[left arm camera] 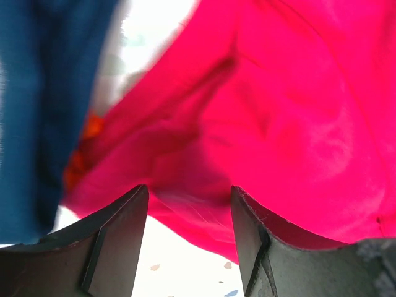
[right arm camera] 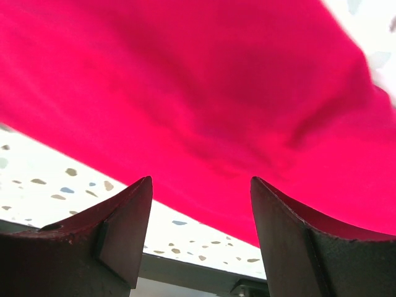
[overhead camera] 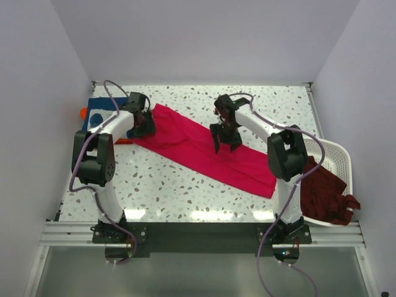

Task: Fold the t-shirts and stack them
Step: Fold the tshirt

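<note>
Crimson-pink cloth, the t-shirt (overhead camera: 204, 148), is laid as a long diagonal band on the surface (overhead camera: 173, 192). It runs from the left hand (left arm camera: 189, 193) to beyond the right hand (right arm camera: 201, 182). Both hands are held open and nothing is gripped. The navy shirt (left arm camera: 31, 111) and orange cloth (left arm camera: 79, 158) are shown close up, left of the left hand's fingers, by its wrist view. Maroon shirts (overhead camera: 325, 189) in the basket (overhead camera: 339, 153), well right of the right hand, are shown by the top view alone.

I see a white speckled table (overhead camera: 167, 185) boxed in by plain pale walls (overhead camera: 204, 37), evenly lit.
</note>
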{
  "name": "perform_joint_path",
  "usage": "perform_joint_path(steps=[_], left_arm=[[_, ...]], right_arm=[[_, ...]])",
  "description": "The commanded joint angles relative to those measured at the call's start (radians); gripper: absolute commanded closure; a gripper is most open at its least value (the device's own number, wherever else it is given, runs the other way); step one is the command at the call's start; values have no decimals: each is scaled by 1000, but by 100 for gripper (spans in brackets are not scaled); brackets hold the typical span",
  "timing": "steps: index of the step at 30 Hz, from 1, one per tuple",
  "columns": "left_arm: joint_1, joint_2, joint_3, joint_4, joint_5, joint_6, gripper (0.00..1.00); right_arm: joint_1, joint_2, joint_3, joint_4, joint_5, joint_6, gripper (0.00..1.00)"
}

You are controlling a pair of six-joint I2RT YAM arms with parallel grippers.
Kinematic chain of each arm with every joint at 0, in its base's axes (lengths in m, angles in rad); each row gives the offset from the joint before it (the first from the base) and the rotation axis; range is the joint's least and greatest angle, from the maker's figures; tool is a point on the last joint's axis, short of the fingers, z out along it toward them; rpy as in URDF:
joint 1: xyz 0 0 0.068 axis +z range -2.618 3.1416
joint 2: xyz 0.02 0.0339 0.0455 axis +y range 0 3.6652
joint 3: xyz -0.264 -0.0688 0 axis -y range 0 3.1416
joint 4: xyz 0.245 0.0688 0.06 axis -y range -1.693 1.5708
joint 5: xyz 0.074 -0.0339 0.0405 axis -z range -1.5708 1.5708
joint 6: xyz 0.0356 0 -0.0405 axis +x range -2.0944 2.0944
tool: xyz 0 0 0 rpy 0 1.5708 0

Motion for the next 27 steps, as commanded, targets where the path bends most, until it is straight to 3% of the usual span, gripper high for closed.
perform_joint_path(steps=[1,12,19,23,27], left_arm=[[19,-23,24,3,-22,11,40],[27,25,28,60,7,45,42],[39,31,73,33,24,71,72],[50,45,106,10,50,83,97],[60,46,151,-38,95,91,100]], right_arm=[[20,2,75,-17,1,6,32],[121,106,257,64,-113,83,32],[184,161,302,191,-154,154,32],[206,170,281,283,-176,198,33],[230,187,278,369,-190,246,34]])
